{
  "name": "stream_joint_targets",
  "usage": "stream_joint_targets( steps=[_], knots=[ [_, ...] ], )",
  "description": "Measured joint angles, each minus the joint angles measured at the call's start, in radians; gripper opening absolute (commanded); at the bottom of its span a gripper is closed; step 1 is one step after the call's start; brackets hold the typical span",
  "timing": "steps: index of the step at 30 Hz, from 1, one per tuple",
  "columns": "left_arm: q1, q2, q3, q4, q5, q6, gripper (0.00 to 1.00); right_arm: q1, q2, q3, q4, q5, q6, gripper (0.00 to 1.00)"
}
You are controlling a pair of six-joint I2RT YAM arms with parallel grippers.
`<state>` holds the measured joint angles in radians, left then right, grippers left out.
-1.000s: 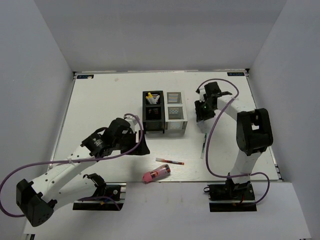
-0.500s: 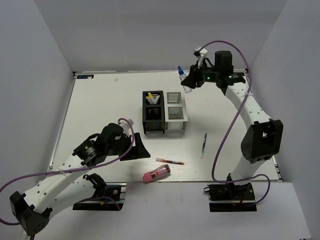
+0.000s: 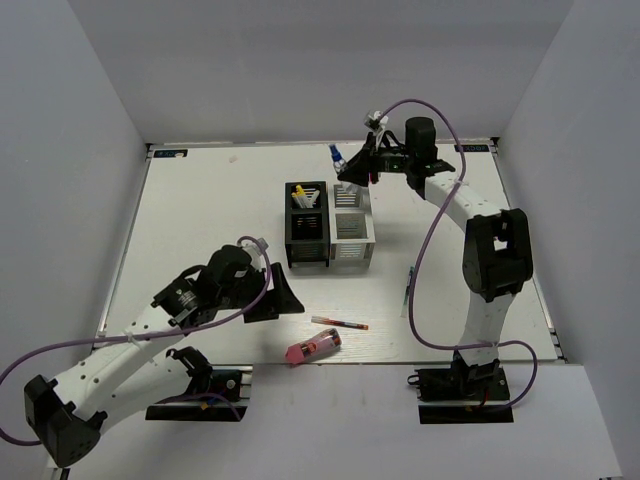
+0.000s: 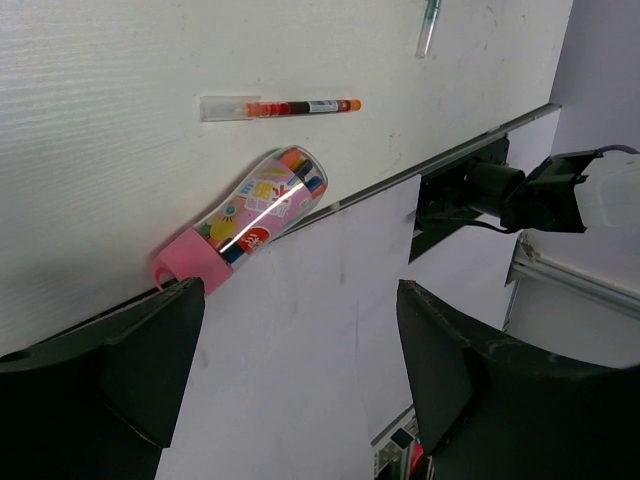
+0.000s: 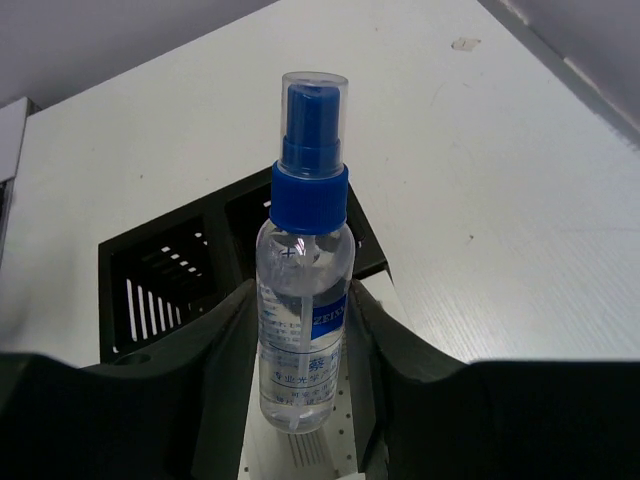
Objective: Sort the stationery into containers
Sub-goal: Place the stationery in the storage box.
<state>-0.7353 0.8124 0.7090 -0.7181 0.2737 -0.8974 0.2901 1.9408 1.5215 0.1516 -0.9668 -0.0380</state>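
Observation:
My right gripper (image 3: 352, 168) is shut on the blue-capped clear bottle (image 3: 337, 158), held in the air above the far end of the white organiser box (image 3: 352, 240). In the right wrist view the bottle (image 5: 305, 320) stands upright between the fingers (image 5: 215, 380), over the white box (image 5: 320, 455) and beside the black box (image 5: 160, 280). The black box (image 3: 307, 238) holds yellow-tipped sticks (image 3: 300, 194) in its far compartment. My left gripper (image 3: 284, 300) is open and empty, held above the table near the pink cylinder (image 3: 313, 347) and red pen (image 3: 340, 323). The left wrist view shows the pink cylinder (image 4: 245, 225) and the red pen (image 4: 280, 106).
A dark green pen (image 3: 409, 291) lies right of the boxes, and its tip shows in the left wrist view (image 4: 429, 25). The table's near edge (image 3: 330, 364) runs just below the pink cylinder. Grey walls enclose the table on three sides.
My right arm lifted the bottle from the table's right side and carried it left to above the white box. My left gripper shifted slightly toward the near edge.

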Motion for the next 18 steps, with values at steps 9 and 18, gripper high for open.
stream_joint_targets(
  steps=[9, 18],
  knots=[
    [0.000, 0.045, 0.000, 0.032, 0.002, -0.003, 0.89, 0.004, 0.021, -0.049, 0.024, -0.011, -0.087, 0.44],
    [0.000, 0.056, 0.000, 0.037, 0.005, 0.010, 0.89, 0.005, 0.045, -0.046, 0.031, -0.008, -0.102, 0.68]
  ],
)
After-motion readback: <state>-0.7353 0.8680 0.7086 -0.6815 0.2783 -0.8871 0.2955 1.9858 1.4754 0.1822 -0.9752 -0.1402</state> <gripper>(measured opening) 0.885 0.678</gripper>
